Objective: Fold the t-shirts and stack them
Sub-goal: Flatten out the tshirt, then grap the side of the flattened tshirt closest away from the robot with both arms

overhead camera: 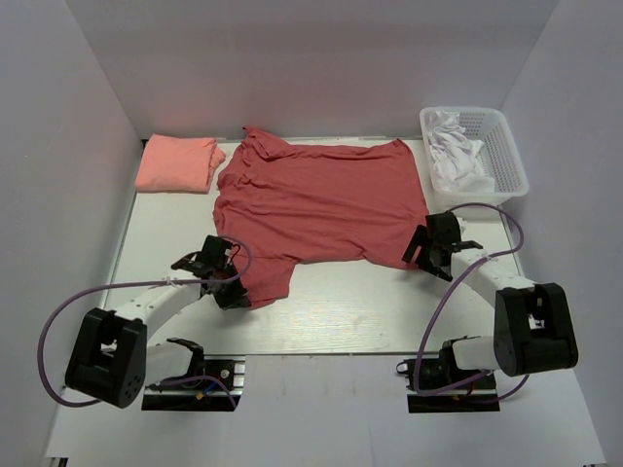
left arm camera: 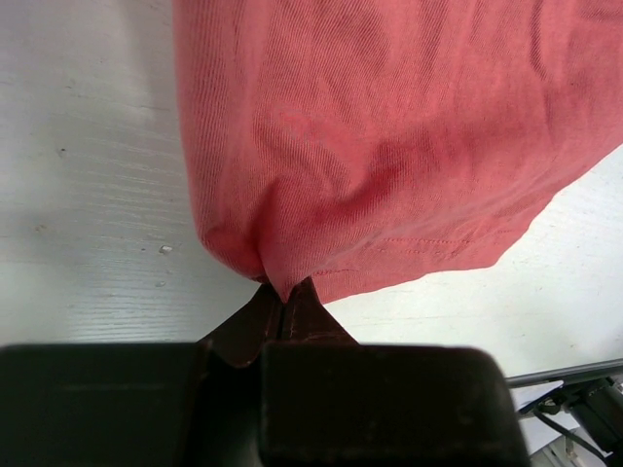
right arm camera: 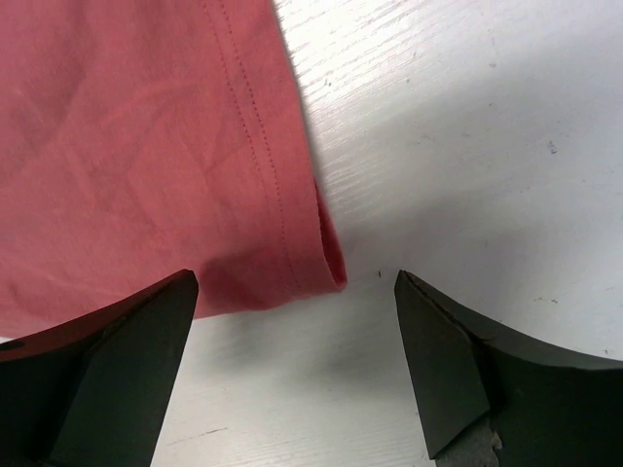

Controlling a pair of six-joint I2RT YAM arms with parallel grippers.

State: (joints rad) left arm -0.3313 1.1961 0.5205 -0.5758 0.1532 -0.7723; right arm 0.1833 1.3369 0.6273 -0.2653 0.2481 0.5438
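Two soft cotton tees are lying on the white wooden table (overhead camera: 360, 311). The large dull brick-red t-shirt (overhead camera: 321, 195) is lying spread flat across the middle, its neckline toward the far left. The left gripper (overhead camera: 230, 284) is pinching the shirt's near left flap. In the left wrist view its black fingers (left arm camera: 251, 329) are pressing together on a peak of the red fabric (left arm camera: 389, 146), which is bunching up from that point.

The right gripper (overhead camera: 428, 255) is sitting at the shirt's near right corner with its jaws standing wide apart. In the right wrist view the stitched corner of the shirt (right arm camera: 127, 146) is lying on the table between the two fingertips. One fingertip is overlapping the fabric's edge and the other is standing over bare table.

The lighter salmon-pink tee (overhead camera: 177, 163) is lying folded at the far left, just beside the red shirt's shoulder. At the far right a white plastic mesh basket (overhead camera: 514, 167) is holding crumpled white cloth (overhead camera: 456, 156), near the shirt's far right corner.
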